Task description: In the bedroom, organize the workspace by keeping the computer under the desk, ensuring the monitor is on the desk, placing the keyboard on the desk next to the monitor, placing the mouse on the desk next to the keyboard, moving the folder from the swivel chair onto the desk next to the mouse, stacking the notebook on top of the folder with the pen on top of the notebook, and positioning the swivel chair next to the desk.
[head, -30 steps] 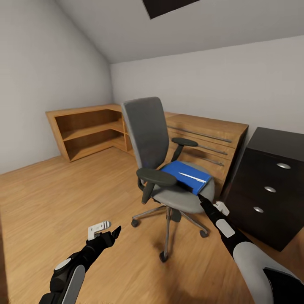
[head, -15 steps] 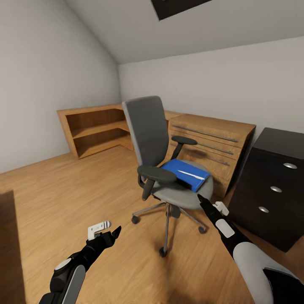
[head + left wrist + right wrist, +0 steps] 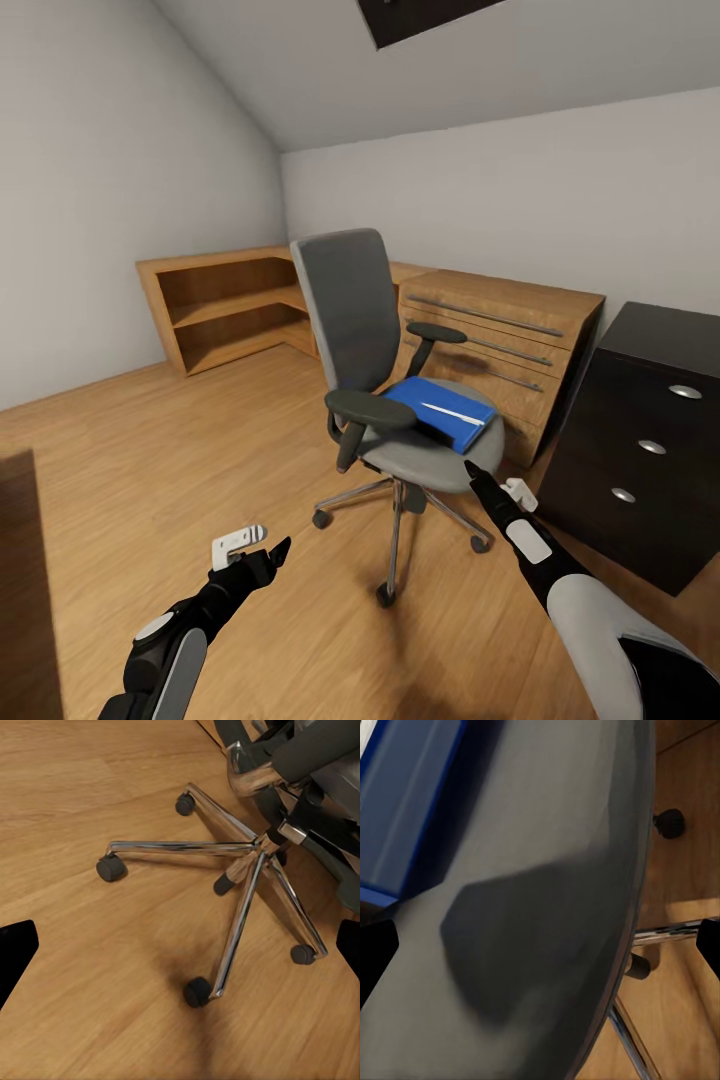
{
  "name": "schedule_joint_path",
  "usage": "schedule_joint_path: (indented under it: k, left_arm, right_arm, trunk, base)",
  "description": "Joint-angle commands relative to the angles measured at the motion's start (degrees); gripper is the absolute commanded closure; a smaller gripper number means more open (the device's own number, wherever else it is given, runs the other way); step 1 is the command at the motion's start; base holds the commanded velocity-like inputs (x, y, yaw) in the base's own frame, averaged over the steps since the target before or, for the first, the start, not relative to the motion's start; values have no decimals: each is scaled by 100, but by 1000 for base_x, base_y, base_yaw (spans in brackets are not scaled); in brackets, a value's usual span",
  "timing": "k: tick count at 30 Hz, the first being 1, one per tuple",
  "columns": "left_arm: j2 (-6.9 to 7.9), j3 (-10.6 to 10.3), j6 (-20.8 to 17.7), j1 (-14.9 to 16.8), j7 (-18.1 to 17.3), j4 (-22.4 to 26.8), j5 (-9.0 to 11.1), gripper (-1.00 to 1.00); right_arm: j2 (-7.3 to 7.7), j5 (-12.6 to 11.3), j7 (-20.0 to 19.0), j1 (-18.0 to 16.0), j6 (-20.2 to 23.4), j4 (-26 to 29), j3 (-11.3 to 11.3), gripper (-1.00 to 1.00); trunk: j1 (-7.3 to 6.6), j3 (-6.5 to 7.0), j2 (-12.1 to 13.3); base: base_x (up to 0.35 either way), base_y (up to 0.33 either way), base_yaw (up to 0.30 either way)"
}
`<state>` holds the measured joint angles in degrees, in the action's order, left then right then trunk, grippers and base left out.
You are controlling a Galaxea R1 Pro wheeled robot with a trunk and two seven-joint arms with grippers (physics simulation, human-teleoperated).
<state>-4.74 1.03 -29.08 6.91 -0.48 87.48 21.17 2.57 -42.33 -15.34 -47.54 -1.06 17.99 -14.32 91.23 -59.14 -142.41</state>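
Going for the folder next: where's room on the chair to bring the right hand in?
The bare front of the seat, between the folder and the right gripper, is free. The near armrest crowds the left side, the far armrest the back.

Open air just ahead of the right gripper (image 3: 470,468), over the grey seat of the swivel chair (image 3: 425,455). Beyond the tips, a blue folder (image 3: 445,412) flat on the seat, reachable from above. To its left, the near armrest (image 3: 372,409) barring a sideways sweep. To its right, a black drawer cabinet (image 3: 640,440) narrowing the gap. Bare wooden floor (image 3: 180,470) around the left gripper (image 3: 275,553), chrome chair legs (image 3: 240,915) ahead.
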Motion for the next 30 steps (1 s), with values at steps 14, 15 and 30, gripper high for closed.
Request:
schedule_joint_path:
  k: [14, 15, 30]
  left_arm:
    - [-2, 11, -36, 3, -5, 6, 37, -100]
    - [-3, 11, -36, 3, -5, 6, 37, -100]
    - [-8, 11, -35, 3, -5, 6, 30, -100]
  right_arm:
    - [-18, -39, -7, 1, -16, -2, -108, -100]
    - [-19, -39, -6, 2, -16, 10, -134, -100]
    - [-11, -41, -13, 0, -17, -77, 140, -100]
  trunk:
    - [0, -34, -1]
    - [0, -40, -1]
    - [0, -122, -1]
  base:
    - [0, 0, 58]
    - [0, 0, 179]
    - [34, 0, 159]
